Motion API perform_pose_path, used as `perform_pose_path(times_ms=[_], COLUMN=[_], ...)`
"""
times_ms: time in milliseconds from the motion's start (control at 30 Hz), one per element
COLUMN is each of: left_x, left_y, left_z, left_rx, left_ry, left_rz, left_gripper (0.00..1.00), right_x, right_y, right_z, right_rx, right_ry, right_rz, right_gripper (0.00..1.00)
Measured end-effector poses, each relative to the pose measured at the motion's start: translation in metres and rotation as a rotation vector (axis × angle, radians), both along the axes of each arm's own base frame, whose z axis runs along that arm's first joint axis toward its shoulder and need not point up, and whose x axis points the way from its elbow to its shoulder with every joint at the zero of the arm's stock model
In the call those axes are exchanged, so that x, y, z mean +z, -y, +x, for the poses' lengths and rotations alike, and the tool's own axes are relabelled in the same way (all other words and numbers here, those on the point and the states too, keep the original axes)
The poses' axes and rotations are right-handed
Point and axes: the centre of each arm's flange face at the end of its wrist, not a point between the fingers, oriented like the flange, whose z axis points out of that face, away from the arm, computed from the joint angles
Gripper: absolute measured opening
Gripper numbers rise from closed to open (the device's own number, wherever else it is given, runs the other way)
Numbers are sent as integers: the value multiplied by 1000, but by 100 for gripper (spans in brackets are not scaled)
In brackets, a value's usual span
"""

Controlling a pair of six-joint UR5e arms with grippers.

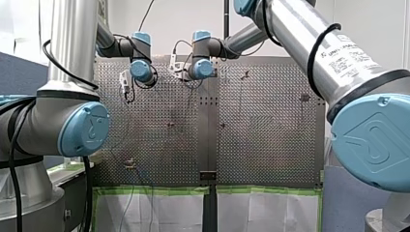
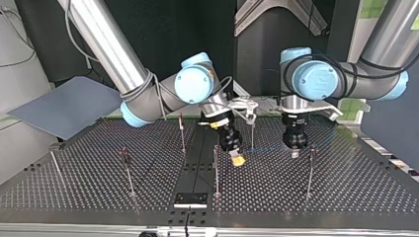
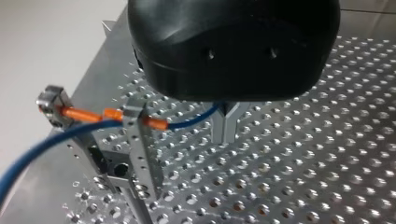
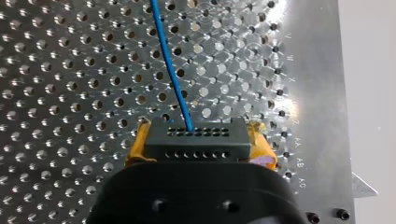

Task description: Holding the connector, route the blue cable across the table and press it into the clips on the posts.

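Only the right wrist view shows my right pincer clamping the black connector; thin blue cable leaves the connector, pinched in my left pincer.

The table is bare perforated metal with a brushed, fairly bright sheen, and the posts look like the same silvery metal. The blue cable has a smooth, slightly glossy sheath, plastic by its look, and the clip on one post has shiny orange pieces. The connector is matt black plastic. My left gripper has a smooth black housing with a soft gloss and bare metal fingers – my right gripper has yellow pads, matt and rubbery-looking
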Motion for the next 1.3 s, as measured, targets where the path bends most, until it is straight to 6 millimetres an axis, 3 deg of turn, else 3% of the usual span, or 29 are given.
perform_pose_path(times_ms=[267, 567, 700, 1133, 1300], left_x=[-9, -10, -32, -131, -153], left_y=[0, 9, 13, 20, 20], left_z=[-22, -55, -64, -79, -88], left_rx=[18, 26, 38, 29, 18], left_ry=[-10, 24, -23, -166, -187], left_rz=[-15, -33, -24, 18, 20], left_gripper=[0, 0, 0, 0, 0], right_x=[-12, -48, -67, -120, -140], right_y=[-8, -17, -21, -30, -34], right_z=[0, -6, -12, -32, -41], right_rx=[7, 10, 7, -9, -15], right_ry=[-32, -93, -123, -215, -251], right_rz=[26, 78, 104, 168, 189], right_gripper=[0, 0, 0, 0, 0])
